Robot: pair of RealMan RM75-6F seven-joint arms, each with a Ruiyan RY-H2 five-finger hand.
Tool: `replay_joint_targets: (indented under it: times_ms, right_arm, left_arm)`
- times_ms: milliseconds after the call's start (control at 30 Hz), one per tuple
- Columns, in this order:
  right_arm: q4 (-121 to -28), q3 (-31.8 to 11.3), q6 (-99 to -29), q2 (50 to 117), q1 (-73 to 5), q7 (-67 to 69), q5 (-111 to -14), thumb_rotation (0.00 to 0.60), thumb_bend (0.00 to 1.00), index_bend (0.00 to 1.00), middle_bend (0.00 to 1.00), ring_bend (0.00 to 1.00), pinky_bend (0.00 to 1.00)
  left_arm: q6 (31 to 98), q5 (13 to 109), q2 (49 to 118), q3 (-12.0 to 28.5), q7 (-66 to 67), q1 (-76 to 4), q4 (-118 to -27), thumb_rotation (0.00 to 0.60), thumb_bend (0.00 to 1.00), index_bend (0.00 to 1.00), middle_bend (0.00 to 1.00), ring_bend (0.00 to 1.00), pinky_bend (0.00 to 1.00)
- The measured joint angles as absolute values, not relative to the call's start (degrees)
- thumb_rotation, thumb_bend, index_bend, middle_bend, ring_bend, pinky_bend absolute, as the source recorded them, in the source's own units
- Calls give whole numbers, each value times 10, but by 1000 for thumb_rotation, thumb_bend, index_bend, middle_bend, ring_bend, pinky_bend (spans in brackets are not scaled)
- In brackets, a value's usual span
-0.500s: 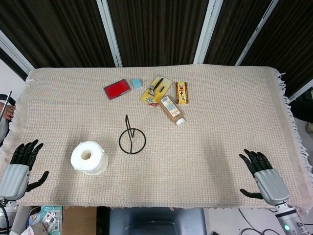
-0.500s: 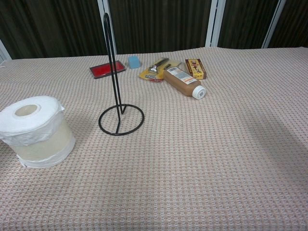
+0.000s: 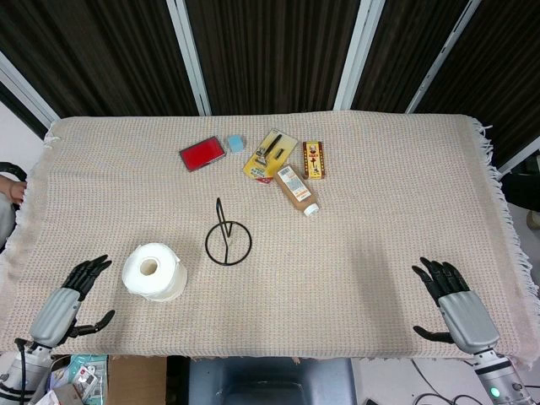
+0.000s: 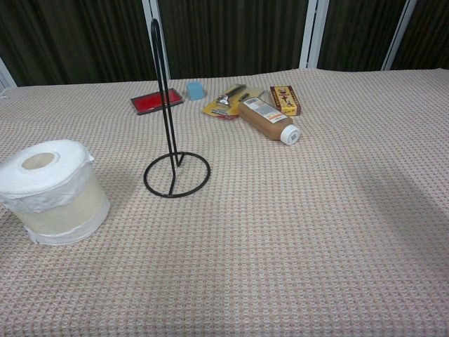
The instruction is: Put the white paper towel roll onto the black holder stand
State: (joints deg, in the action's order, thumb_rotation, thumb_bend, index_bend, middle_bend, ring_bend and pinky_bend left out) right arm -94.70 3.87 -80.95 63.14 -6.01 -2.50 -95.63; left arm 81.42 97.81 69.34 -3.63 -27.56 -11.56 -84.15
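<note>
The white paper towel roll (image 3: 153,272) (image 4: 50,190) stands on end near the table's front left, its core hole facing up. To its right is the black wire holder stand (image 3: 227,237) (image 4: 172,133), a ring base with an upright rod, bare. My left hand (image 3: 67,305) hovers at the front left edge, fingers spread, a short gap left of the roll and holding nothing. My right hand (image 3: 454,304) is at the front right edge, fingers spread and empty. Neither hand shows in the chest view.
At the back centre lie a red flat case (image 3: 202,154), a small blue block (image 3: 234,143), a yellow razor pack (image 3: 269,154), a small red-and-yellow box (image 3: 313,159) and a brown bottle on its side (image 3: 297,191). A beige woven cloth (image 3: 380,219) covers the table.
My left hand has moved right and towards the front edge, closer to the roll. The right hand, roll and stand have not moved.
</note>
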Motion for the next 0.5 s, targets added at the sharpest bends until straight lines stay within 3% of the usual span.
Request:
replay_joint_targets:
  times_ms: [200, 500]
  right_arm:
    - [-948, 38, -818, 628, -57, -19, -959, 600, 92, 0, 0, 0, 0]
    - [-950, 38, -825, 622, -54, -13, -963, 600, 92, 0, 0, 0, 0]
  left_arm:
    - [794, 991, 782, -43, -422, -144, -753, 600, 329, 0, 0, 0, 0]
    - [774, 955, 864, -17, -382, -166, -702, 600, 326, 0, 0, 0, 0]
